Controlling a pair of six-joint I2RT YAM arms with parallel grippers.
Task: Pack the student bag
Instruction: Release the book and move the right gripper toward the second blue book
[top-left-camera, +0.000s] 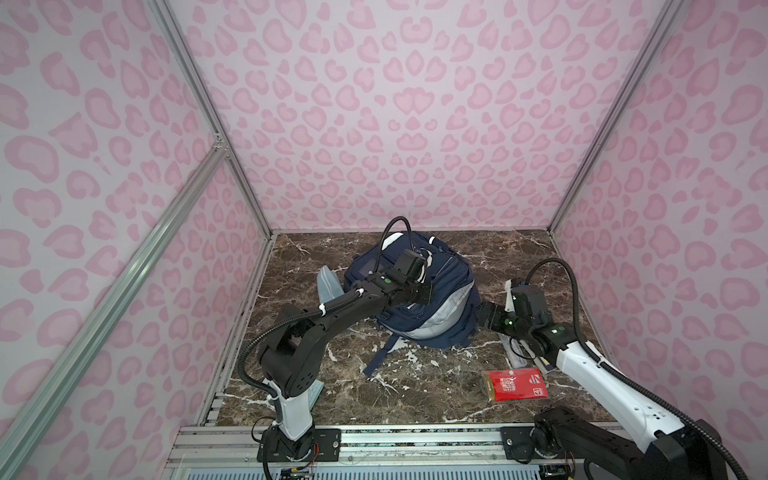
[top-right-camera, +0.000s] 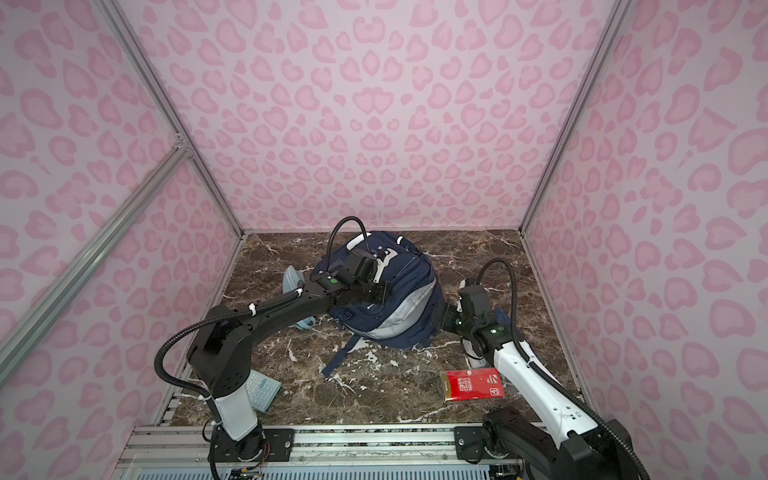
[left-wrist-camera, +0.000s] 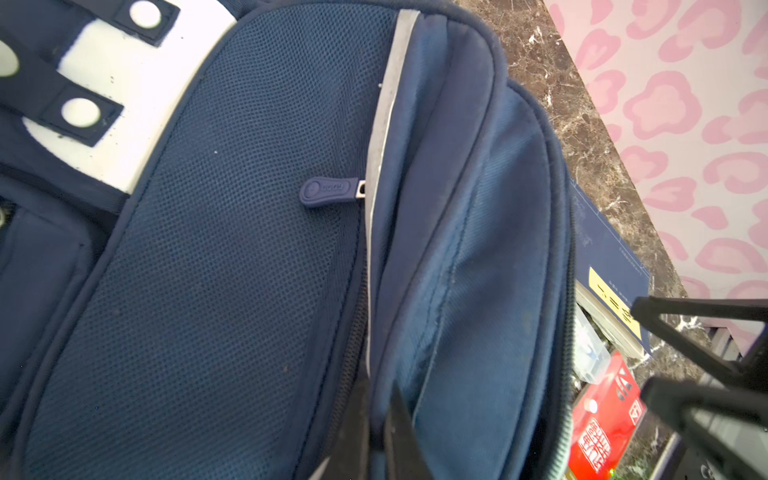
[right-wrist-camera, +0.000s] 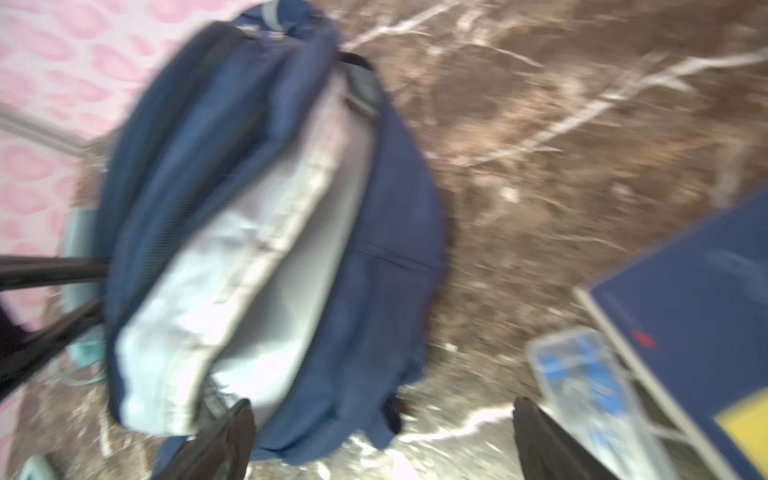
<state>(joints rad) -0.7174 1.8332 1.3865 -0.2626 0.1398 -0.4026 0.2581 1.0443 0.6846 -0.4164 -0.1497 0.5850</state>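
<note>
- The left fingers (top-left-camera: 425, 291) sit almost together on the striped edge of the bag (top-left-camera: 436, 320), and from where I stand they look to be pinching that edge.
- The bag lies slumped on the surface (top-left-camera: 415, 386) directly under them. Its main mouth gapes and shows pale lining on the side toward the right fingers (top-left-camera: 484, 318).
- The right fingers stand wide apart and empty, just beside the bag.
- A navy book (right-wrist-camera: 685, 291) and a clear case (right-wrist-camera: 582, 374) lie on their side away from the bag, and a red packet (top-left-camera: 517, 384) lies a little further off.
- I judge the step in hand to be holding the mouth open for loading.
- Next, the right fingers need to turn to one of those things, close on it and carry it into the gap.
</note>
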